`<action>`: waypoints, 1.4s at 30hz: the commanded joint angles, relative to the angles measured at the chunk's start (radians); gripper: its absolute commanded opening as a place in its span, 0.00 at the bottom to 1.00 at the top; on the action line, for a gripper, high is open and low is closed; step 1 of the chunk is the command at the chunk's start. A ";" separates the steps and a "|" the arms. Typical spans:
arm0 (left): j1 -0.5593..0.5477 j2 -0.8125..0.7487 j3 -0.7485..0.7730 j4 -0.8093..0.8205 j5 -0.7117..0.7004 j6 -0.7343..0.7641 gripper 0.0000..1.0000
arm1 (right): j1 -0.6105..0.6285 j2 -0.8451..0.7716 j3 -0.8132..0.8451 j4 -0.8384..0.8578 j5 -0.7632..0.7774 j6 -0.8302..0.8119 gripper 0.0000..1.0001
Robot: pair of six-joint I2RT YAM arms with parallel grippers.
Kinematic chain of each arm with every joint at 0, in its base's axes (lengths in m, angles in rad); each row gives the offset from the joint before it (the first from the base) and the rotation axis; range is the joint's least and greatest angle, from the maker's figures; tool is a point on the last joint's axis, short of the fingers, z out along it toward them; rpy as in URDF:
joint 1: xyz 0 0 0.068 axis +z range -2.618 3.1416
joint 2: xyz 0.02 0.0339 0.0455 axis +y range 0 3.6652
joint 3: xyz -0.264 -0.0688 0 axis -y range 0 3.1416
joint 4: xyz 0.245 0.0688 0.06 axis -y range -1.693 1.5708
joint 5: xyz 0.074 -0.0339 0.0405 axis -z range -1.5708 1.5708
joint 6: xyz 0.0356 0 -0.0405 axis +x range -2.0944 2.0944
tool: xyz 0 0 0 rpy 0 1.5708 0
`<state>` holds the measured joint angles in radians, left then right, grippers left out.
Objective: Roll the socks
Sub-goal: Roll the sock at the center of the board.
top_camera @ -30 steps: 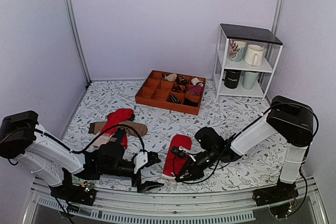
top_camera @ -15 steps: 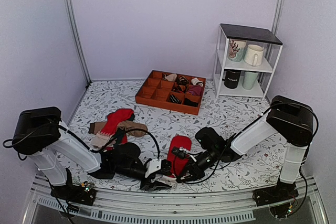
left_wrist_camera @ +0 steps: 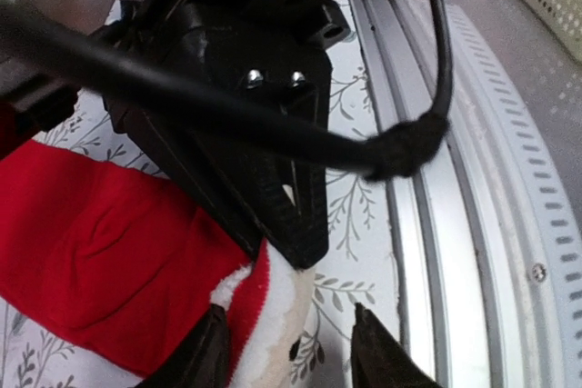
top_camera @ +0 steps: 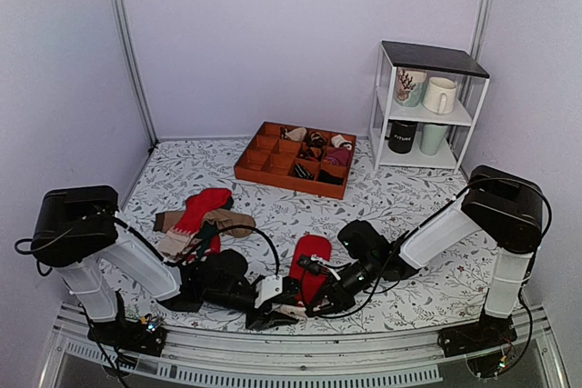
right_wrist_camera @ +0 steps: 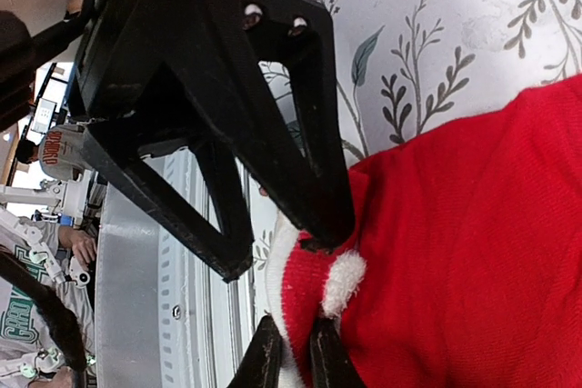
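The socks (top_camera: 312, 256) lie flat near the table's front edge, bright red with a whitish cuff (left_wrist_camera: 277, 315) at the near end. My right gripper (top_camera: 314, 302) is shut on that cuff; in the right wrist view the right gripper (right_wrist_camera: 296, 363) pinches a fold of the cuff (right_wrist_camera: 309, 302). My left gripper (top_camera: 277, 313) has come in from the left. In the left wrist view the left gripper (left_wrist_camera: 296, 356) straddles the cuff with its jaws half apart. One finger (left_wrist_camera: 211, 352) touches the red cloth, while the other finger (left_wrist_camera: 377, 356) stands clear over the table.
A mixed heap of socks (top_camera: 200, 215) lies to the left. An orange divided tray (top_camera: 264, 159) with rolled bundles sits at the back. A white shelf (top_camera: 382, 102) with mugs stands at the back right. The metal front rail (top_camera: 273, 352) runs just below both grippers.
My left arm has swung right to the cuff, and its jaws have narrowed from wide open to half apart. The right gripper has kept its hold and barely moved.
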<state>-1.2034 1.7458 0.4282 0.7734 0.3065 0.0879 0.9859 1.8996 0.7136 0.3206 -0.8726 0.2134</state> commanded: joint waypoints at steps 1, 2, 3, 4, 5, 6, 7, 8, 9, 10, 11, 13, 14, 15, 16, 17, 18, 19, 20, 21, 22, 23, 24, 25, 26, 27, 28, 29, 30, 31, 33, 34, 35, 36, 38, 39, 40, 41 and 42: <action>0.004 0.048 0.005 -0.058 -0.022 -0.017 0.37 | 0.000 0.070 -0.050 -0.222 0.078 -0.008 0.11; 0.004 0.053 0.007 -0.061 -0.019 -0.017 0.34 | 0.000 0.070 -0.049 -0.226 0.077 -0.009 0.11; 0.004 0.057 0.008 -0.062 -0.013 -0.020 0.32 | -0.002 0.070 -0.050 -0.228 0.076 -0.011 0.11; 0.003 0.061 0.007 -0.062 -0.007 -0.024 0.29 | -0.002 0.070 -0.050 -0.229 0.074 -0.012 0.11; 0.002 0.062 0.006 -0.063 0.002 -0.027 0.25 | -0.004 0.070 -0.049 -0.229 0.072 -0.012 0.11; 0.002 0.065 0.007 -0.063 0.011 -0.032 0.22 | -0.003 0.070 -0.048 -0.231 0.071 -0.012 0.11; 0.003 0.067 0.009 -0.068 0.019 -0.035 0.14 | -0.004 0.071 -0.047 -0.230 0.070 -0.013 0.11; 0.003 0.068 0.012 -0.078 0.028 -0.042 0.00 | -0.004 0.070 -0.047 -0.232 0.072 -0.014 0.11; 0.002 0.071 0.014 -0.085 0.035 -0.050 0.00 | -0.006 0.068 -0.046 -0.234 0.071 -0.014 0.11; 0.002 0.074 0.014 -0.090 0.043 -0.060 0.00 | -0.006 0.064 -0.044 -0.236 0.070 -0.017 0.11; 0.004 0.077 0.014 -0.099 0.052 -0.076 0.00 | -0.006 0.060 -0.042 -0.236 0.069 -0.020 0.11; 0.004 0.082 0.018 -0.129 0.061 -0.118 0.00 | -0.009 0.051 -0.040 -0.239 0.076 -0.025 0.12; 0.004 0.083 0.017 -0.142 0.059 -0.150 0.00 | -0.011 0.047 -0.037 -0.240 0.080 -0.027 0.12; 0.004 0.084 0.012 -0.149 0.057 -0.184 0.00 | -0.012 0.042 -0.034 -0.241 0.084 -0.031 0.13; 0.005 0.086 0.007 -0.157 0.058 -0.221 0.00 | -0.012 0.035 -0.033 -0.238 0.093 -0.033 0.15; 0.006 0.093 0.005 -0.165 0.064 -0.256 0.00 | -0.013 0.023 -0.032 -0.230 0.099 -0.038 0.17; 0.005 0.100 0.004 -0.179 0.072 -0.283 0.00 | -0.014 0.008 -0.032 -0.220 0.112 -0.042 0.19; 0.007 0.111 0.004 -0.190 0.079 -0.311 0.00 | -0.014 -0.022 -0.032 -0.209 0.138 -0.044 0.23; 0.006 0.121 0.005 -0.201 0.081 -0.334 0.00 | -0.015 -0.051 -0.036 -0.197 0.168 -0.047 0.28; 0.006 0.132 0.007 -0.216 0.086 -0.354 0.00 | -0.015 -0.083 -0.042 -0.182 0.205 -0.052 0.32; 0.007 0.146 0.007 -0.229 0.090 -0.370 0.00 | -0.014 -0.123 -0.053 -0.154 0.241 -0.060 0.33; 0.009 0.158 0.010 -0.242 0.096 -0.382 0.00 | -0.014 -0.167 -0.069 -0.127 0.264 -0.076 0.34; 0.011 0.170 0.011 -0.251 0.103 -0.399 0.00 | -0.014 -0.213 -0.087 -0.095 0.287 -0.090 0.35; 0.015 0.180 0.012 -0.260 0.112 -0.414 0.00 | -0.014 -0.266 -0.112 -0.062 0.307 -0.111 0.36; 0.018 0.187 0.014 -0.277 0.119 -0.426 0.00 | -0.012 -0.317 -0.147 -0.011 0.323 -0.130 0.37; 0.020 0.193 0.013 -0.286 0.122 -0.439 0.00 | -0.007 -0.375 -0.192 0.046 0.344 -0.175 0.39; 0.022 0.196 0.009 -0.291 0.128 -0.455 0.00 | 0.021 -0.422 -0.235 0.098 0.381 -0.231 0.42; 0.027 0.198 0.003 -0.295 0.131 -0.469 0.00 | 0.039 -0.464 -0.277 0.143 0.431 -0.275 0.43; 0.031 0.201 -0.004 -0.295 0.129 -0.487 0.00 | 0.072 -0.495 -0.307 0.173 0.482 -0.344 0.44; 0.035 0.203 -0.011 -0.293 0.132 -0.501 0.00 | 0.103 -0.508 -0.323 0.190 0.531 -0.377 0.44; 0.042 0.210 -0.020 -0.290 0.131 -0.525 0.00 | 0.165 -0.506 -0.324 0.187 0.609 -0.422 0.43; 0.044 0.211 -0.025 -0.287 0.135 -0.532 0.00 | 0.188 -0.501 -0.327 0.187 0.640 -0.444 0.43; 0.044 0.210 -0.029 -0.281 0.138 -0.536 0.00 | 0.211 -0.490 -0.330 0.187 0.660 -0.457 0.43; 0.044 0.211 -0.031 -0.278 0.142 -0.540 0.00 | 0.227 -0.481 -0.330 0.188 0.671 -0.462 0.43; 0.044 0.211 -0.029 -0.280 0.146 -0.541 0.00 | 0.258 -0.453 -0.330 0.194 0.696 -0.466 0.43; 0.045 0.211 -0.025 -0.285 0.147 -0.540 0.00 | 0.271 -0.437 -0.326 0.194 0.711 -0.471 0.42; 0.045 0.211 -0.022 -0.289 0.149 -0.539 0.00 | 0.282 -0.421 -0.318 0.190 0.723 -0.477 0.42; 0.045 0.211 -0.018 -0.292 0.152 -0.537 0.00 | 0.287 -0.403 -0.307 0.175 0.727 -0.486 0.42; 0.046 0.228 -0.016 -0.295 0.153 -0.535 0.00 | 0.291 -0.390 -0.295 0.164 0.731 -0.491 0.42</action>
<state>-1.1584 1.8725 0.4759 0.8288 0.4599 -0.4343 1.2510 1.4498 0.3988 0.4843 -0.2325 -0.2184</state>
